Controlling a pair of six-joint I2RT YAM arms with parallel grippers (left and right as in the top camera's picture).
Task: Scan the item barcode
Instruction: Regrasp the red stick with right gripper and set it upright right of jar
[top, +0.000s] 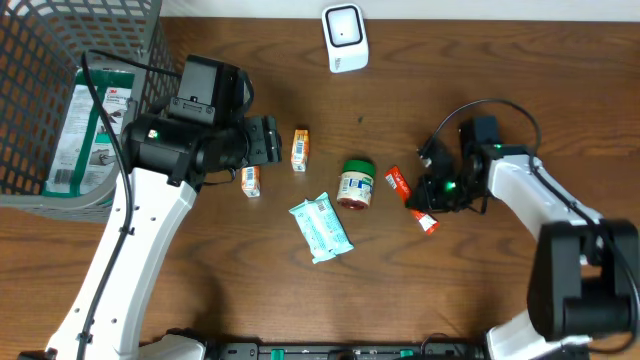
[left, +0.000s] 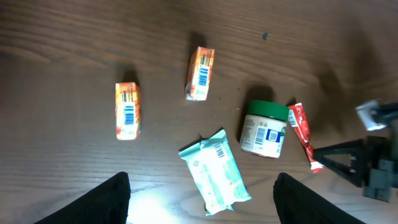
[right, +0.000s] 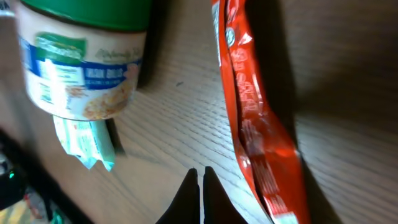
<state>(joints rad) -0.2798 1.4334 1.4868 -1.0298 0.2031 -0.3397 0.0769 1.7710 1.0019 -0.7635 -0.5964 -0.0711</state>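
- The left gripper (left: 202, 202) is mostly cut off in its own camera. Only two dark fingertips show at the bottom edge, spread wide with nothing between them.
- The right gripper (right: 200, 186) is pinched fully closed on nothing. Its tips sit just beside the red packet (right: 258, 124), and I can't tell if they touch it.
- The red packet lies flat on the table (top: 480, 300) between the green-lidded jar (top: 356, 185) and the right gripper, well away from the white scanner (top: 345, 38) at the far edge. I can't make out a barcode on it from any angle.
- The jar is on its side and runs out of frame in the right wrist view. Its label text is too blurry to read.
- A teal wipes pack (top: 322, 228) pokes out from behind the jar there. Two little orange boxes (left: 127, 111) (left: 200, 73) lie apart with their barcodes facing up.
- The wire basket (top: 40, 60) in the corner holds one green-and-white package (top: 85, 130), partly hidden by the mesh and the left arm.
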